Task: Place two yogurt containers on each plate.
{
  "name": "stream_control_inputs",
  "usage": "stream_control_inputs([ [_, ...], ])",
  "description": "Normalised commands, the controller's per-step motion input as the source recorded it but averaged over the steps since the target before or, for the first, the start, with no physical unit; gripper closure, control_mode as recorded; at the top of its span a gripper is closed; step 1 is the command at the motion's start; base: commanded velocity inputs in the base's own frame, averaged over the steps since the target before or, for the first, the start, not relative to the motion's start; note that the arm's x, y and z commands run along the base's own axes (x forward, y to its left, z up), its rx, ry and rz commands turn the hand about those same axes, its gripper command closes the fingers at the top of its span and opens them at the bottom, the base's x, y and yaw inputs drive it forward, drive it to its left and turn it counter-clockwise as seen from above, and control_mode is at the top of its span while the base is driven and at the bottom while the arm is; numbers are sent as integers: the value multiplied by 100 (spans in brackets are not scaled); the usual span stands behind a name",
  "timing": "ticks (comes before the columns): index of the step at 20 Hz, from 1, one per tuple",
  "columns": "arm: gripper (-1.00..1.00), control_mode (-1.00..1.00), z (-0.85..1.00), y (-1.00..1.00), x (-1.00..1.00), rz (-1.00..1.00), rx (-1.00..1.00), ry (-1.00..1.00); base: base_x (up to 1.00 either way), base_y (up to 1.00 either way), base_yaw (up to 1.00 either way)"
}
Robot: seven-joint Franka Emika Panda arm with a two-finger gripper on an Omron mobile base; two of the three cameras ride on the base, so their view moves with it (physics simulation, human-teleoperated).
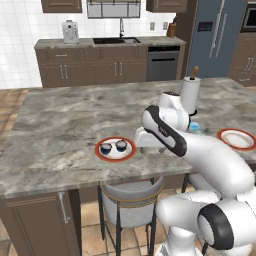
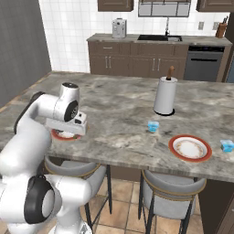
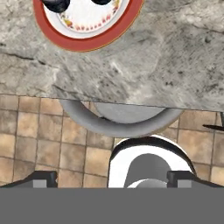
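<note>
- Left plate [image 1: 115, 149]: sits near the front edge of the bench [image 1: 65, 125] and carries both dark navy cups [image 1: 106, 147] side by side, so this half of the task looks complete. In the hand view its red-orange rim [image 3: 87, 43] lies at the top of the frame, with the dark cups cut off by the frame edge.
- Tool [image 3: 112, 177]: it hangs just to the right of that plate, above the bench's front edge and the stool [image 1: 131, 192] below. Its two fingertips [image 3: 41, 178] stand wide apart with nothing between them.
- Nearer light blue cup [image 2: 153, 126]: stands on the bare bench, well to the right of the tool, in front of the paper-towel roll [image 2: 165, 95] and just left of the second plate.
- Right plate [image 2: 190, 148]: holds no cups yet, near the front edge.
- Farther light blue cup [image 2: 227, 145]: just beyond that plate's right side, at the frame edge.
- Relation that matters: both remaining cups lie to the tool's right, and the nearer one is the likely next pick. The cups are too small to show a clear long axis, so approach direction probably matters little.
- Writing: no brand, label or legible text is readable on any cup or plate.
</note>
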Motion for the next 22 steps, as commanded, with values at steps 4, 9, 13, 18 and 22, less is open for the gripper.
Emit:
stream_control_inputs([
  [4, -100, -100, 16, 0, -73, 25, 0, 0, 0, 0, 0],
  [9, -100, -100, 56, 0, -70, 23, 0, -3, 0, 0, 0],
  [13, -100, -100, 49, -4, -30, 14, 0, -6, 0, 0, 0],
  [18, -100, -100, 18, -6, -9, -3, -1, -4, 0, 0, 0],
  [22, -100, -100, 0, -6, -1, -21, -4, -2, 0, 0, 0],
])
